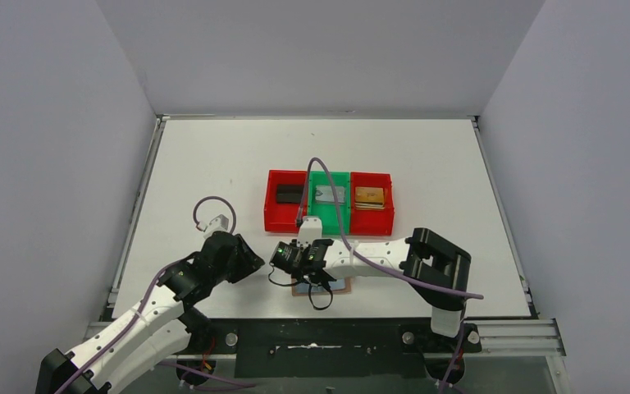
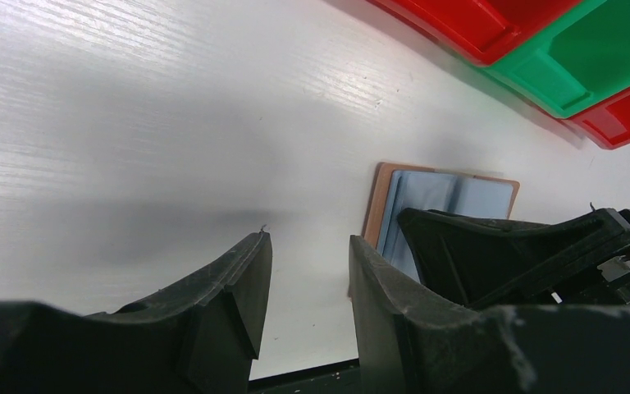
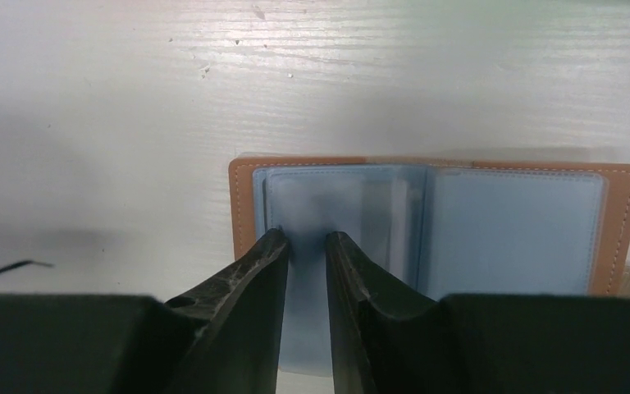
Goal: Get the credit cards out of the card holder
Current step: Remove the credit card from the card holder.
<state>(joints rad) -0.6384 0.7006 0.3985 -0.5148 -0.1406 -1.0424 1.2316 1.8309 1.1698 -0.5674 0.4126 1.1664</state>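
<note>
The tan card holder [image 3: 241, 197] lies open on the table near the front edge, its grey-blue lining up; it shows too in the top view [image 1: 341, 286] and the left wrist view [image 2: 381, 193]. Its left page is light blue. My right gripper [image 3: 305, 234] points down on the holder's left page, jaws a narrow gap apart, with the page's flat face showing between them. My left gripper [image 2: 308, 238] hovers open over bare table just left of the holder, with nothing in it. Black [image 1: 289, 194], silver [image 1: 330, 195] and gold [image 1: 370, 197] credit cards lie in the bins.
A row of bins stands behind the holder: a red bin [image 1: 274, 215], a green bin [image 1: 321, 182] and another red bin [image 1: 387, 215]. The right arm's purple cable [image 1: 328, 189] arches over the green bin. The table's front edge [image 1: 328, 316] is close in front of the holder.
</note>
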